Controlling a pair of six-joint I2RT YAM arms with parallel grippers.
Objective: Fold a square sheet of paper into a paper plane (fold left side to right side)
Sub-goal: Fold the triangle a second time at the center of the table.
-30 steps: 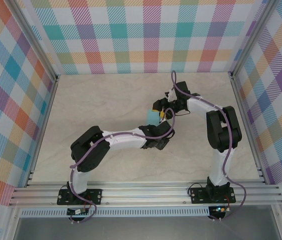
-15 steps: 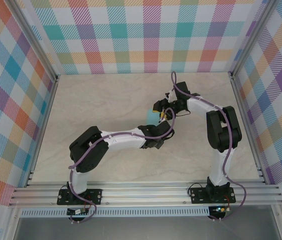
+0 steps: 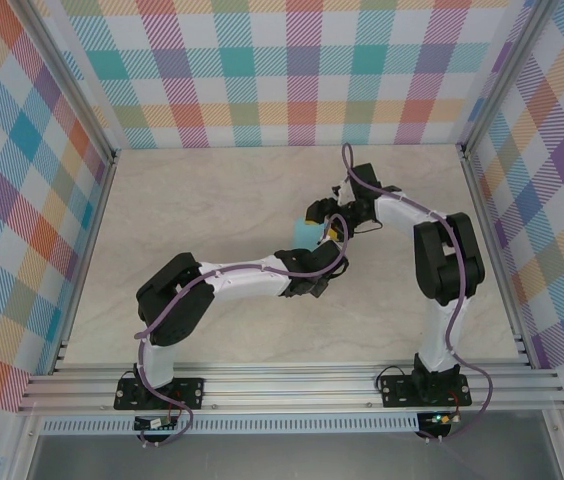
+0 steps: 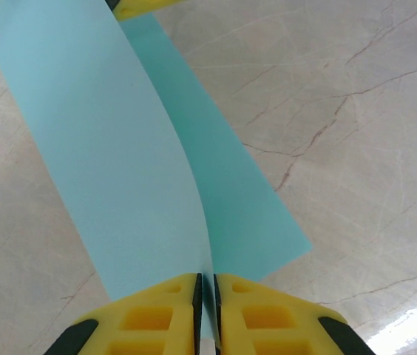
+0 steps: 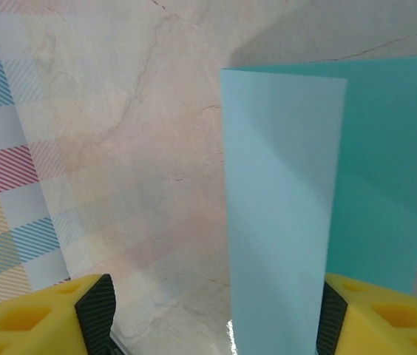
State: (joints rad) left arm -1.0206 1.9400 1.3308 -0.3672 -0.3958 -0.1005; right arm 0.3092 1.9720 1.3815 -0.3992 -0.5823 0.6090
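Turquoise, thin and unmarked: square sheet of paper, doubled along a lengthwise fold into two long panels. Upper panel paler and bowed, lifted off the lower one. Lower panel darker, flat on the table. Corners crisp, edges straight.

Pinched at the near end by the left tool, its yellow fingers pressed together on the edge of the raised panel. From the right wrist, seen as an upright fold between the fingers of the right tool, spread wide apart and clamped on nothing. From above, glimpsed as a small patch of sheet between the two wrists, a little right of the table's middle and towards the back.

Table: cream, stone-look, crossed by thin brown veins. Walls on three sides in pastel plaid of teal, orange, purple and pink. Aluminium rails along the near edge, both arm bases bolted there.
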